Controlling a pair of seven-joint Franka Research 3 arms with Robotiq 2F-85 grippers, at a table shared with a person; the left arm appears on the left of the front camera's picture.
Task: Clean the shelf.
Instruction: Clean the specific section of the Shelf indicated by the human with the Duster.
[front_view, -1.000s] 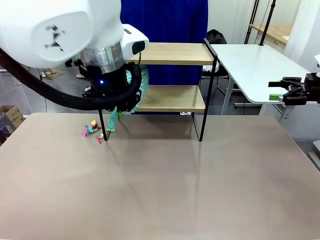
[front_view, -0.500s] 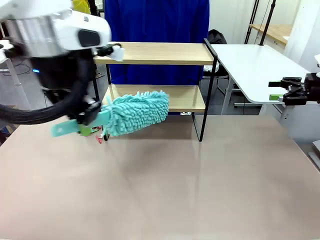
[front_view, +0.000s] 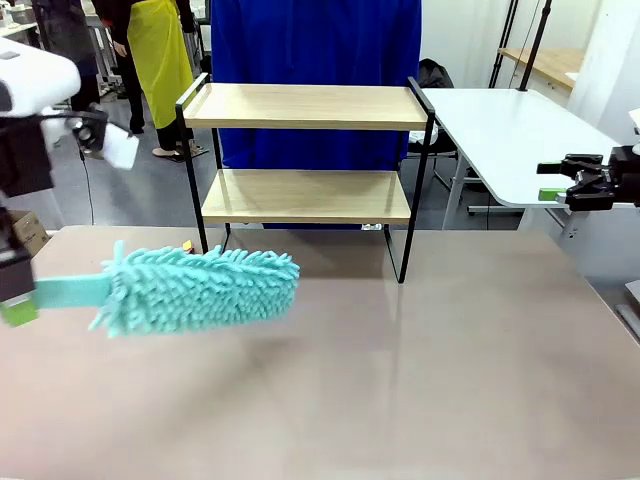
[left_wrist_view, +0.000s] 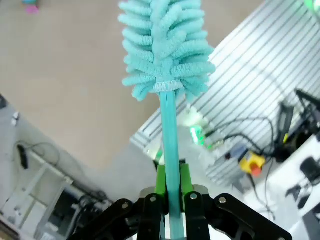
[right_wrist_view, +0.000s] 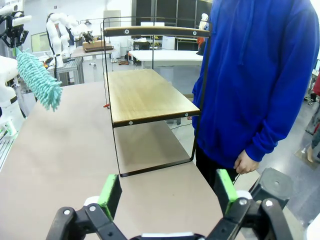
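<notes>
shelf (front_view: 305, 150): stood at the beige table's (front_view: 400, 370) far edge, 12 o'clock, two pale wooden boards in thin black wire frame, both bare | duster (front_view: 200, 290): fluffy teal chenille head, flat teal handle, held at 9 o'clock | left gripper (left_wrist_view: 170, 200): clamped on the handle | right gripper (right_wrist_view: 167, 192): spread wide, nothing held, at 3 o'clock

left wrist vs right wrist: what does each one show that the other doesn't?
Left wrist: the left gripper, jaws shut on the duster's handle, and cables and electronics beyond the table edge. Right wrist: the right gripper, jaws open and empty, the shelf, and a person in a blue hoodie behind it. Both: the teal duster and the beige tabletop.
</notes>
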